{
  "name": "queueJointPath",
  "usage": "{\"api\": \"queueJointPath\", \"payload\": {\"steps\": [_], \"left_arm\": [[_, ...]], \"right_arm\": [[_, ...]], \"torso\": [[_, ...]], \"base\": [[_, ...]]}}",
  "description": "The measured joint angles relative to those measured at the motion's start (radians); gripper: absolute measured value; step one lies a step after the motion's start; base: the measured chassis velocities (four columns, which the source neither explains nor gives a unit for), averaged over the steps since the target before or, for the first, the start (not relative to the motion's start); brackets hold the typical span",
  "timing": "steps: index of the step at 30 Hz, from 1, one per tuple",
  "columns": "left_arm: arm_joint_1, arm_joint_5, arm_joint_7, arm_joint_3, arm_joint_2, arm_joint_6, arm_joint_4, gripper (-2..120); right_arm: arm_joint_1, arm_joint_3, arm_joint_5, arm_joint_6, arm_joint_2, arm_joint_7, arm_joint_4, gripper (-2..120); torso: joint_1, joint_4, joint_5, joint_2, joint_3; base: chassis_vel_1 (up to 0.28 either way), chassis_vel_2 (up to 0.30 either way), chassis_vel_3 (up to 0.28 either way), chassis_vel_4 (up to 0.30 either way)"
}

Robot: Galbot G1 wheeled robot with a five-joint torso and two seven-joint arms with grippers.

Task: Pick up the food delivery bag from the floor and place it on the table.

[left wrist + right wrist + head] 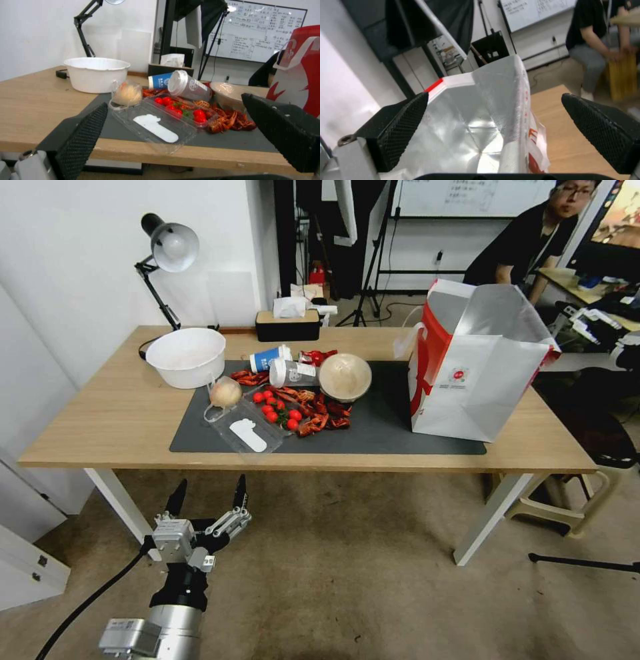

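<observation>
Both grippers gape wide, holding nothing: the left gripper [207, 495] below the table's [100, 427] front edge, the right gripper [493, 136] to the right of the food delivery bag [477, 373], which stands open-mouthed at the right end. Probably light, crushable paper; its stiff rim looks safest to pinch.

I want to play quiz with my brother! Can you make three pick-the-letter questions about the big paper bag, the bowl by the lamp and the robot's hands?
1. Where is the large white paper delivery bag with red sides?
A. on the floor
B. standing on the light-wood table
C. on a chair

2. What colour is the big round plastic bowl beside the black desk lamp?
A. white
B. blue
C. green

3. How are the fingers of the left gripper?
A. shut on a cup
B. shut on the bag
C. open, holding nothing

Answers: 1 B, the bag stands upright at the table's right end. 2 A, it is plain white. 3 C, the fingers are spread apart in front of the table; the right gripper is open to the right of the bag's foil-lined mouth.
</observation>
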Motion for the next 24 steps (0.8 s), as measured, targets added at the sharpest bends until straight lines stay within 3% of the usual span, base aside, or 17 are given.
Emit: {"api": "queueJointPath", "payload": {"steps": [10, 12, 15, 16, 24], "left_arm": [[-0.006, -0.001, 0.002, -0.004, 0.002, 0.0, 0.006, 100], [-0.01, -0.001, 0.002, -0.005, 0.003, -0.004, 0.012, 100], [-0.012, -0.001, 0.002, -0.005, 0.003, -0.005, 0.013, 100], [-0.015, -0.001, 0.002, -0.005, 0.004, -0.006, 0.016, 100], [-0.025, -0.002, 0.002, -0.008, 0.008, -0.005, 0.022, 100]], "right_arm": [[-0.055, 0.014, -0.167, 0.047, 0.02, -0.065, 0.057, 100], [-0.089, 0.013, -0.302, 0.113, 0.046, -0.125, 0.095, 100], [-0.1, 0.011, -0.346, 0.139, 0.058, -0.143, 0.111, 100], [-0.123, 0.003, -0.424, 0.189, 0.085, -0.174, 0.139, 100], [-0.238, -0.004, -0.596, 0.346, 0.17, -0.238, 0.204, 100]], "torso": [[0.0, 0.0001, -0.0001, 0.0, 0.0], [0.0, 0.0001, -0.0001, 0.0, 0.0], [0.0, 0.0, -0.0001, 0.0, 0.0], [0.0, 0.0002, -0.0001, 0.0, 0.0], [0.0, 0.0, -0.0001, 0.0, 0.0]], "base": [[0.0, 0.0, 0.0, 0.0], [0.0, 0.0, 0.0, 0.0], [0.0, 0.0, 0.0, 0.0], [0.0, 0.0, 0.0, 0.0], [0.0, 0.0, 0.0, 0.0]]}}
